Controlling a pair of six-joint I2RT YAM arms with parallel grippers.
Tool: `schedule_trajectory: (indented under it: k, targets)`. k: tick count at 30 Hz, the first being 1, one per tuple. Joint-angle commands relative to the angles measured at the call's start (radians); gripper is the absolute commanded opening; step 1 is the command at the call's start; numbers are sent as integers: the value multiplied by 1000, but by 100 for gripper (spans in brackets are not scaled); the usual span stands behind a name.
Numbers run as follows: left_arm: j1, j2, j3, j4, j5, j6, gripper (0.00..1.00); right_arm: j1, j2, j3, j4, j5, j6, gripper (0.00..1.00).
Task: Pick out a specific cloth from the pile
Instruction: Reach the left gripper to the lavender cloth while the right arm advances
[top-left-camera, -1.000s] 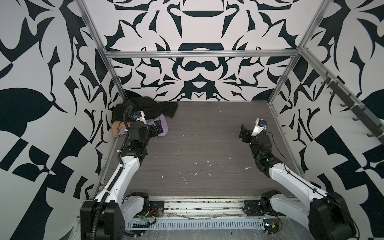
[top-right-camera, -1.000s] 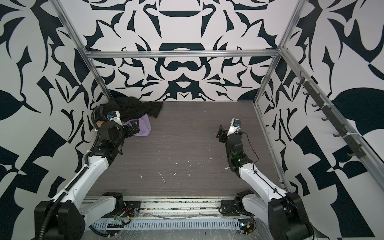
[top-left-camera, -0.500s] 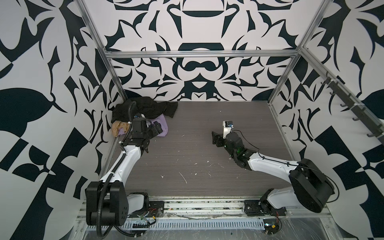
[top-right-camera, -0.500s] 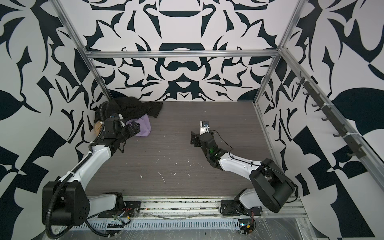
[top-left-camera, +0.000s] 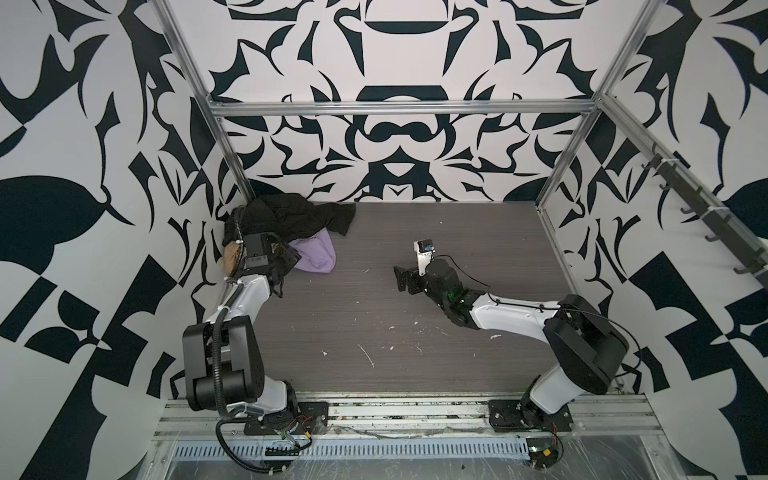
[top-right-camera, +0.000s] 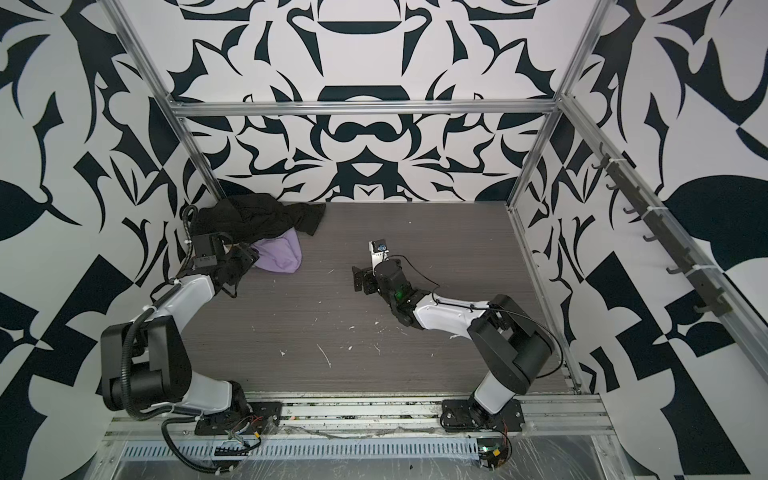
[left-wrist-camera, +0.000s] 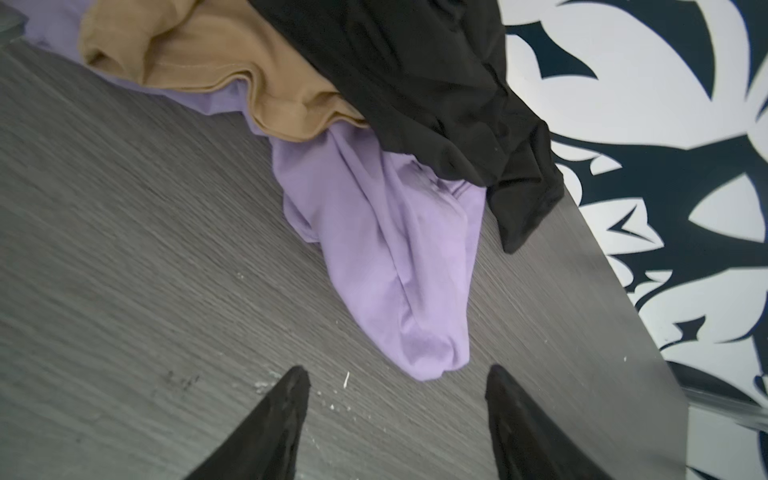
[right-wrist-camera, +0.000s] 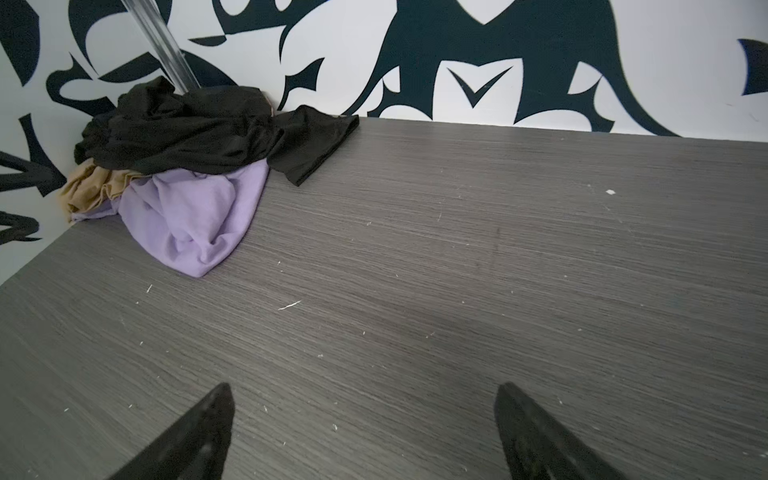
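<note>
In both top views the pile (top-left-camera: 282, 216) sits in the worktop's (top-left-camera: 415, 332) far left corner. The lilac cloth (top-left-camera: 316, 257) pokes out from under the black cloth (top-right-camera: 257, 220), and the left gripper (top-left-camera: 291, 261) is just beside it. The right gripper (top-left-camera: 400, 279) is over mid-worktop, well apart.

Left wrist: jaws apart and empty, with the cloth's tip just ahead, under a tan cloth (left-wrist-camera: 232, 62).

Right wrist: jaws wide and empty.
</note>
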Motion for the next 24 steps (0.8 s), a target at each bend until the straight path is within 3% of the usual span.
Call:
schedule_trajectory:
  k: [1,24]
  targets:
    - [19,49,49,0,30,-64,68,13,2,58,3,-28,-13,99]
    - [20,358,247,-116,-57,-123,53,49,81,115,8,-68,-30,99]
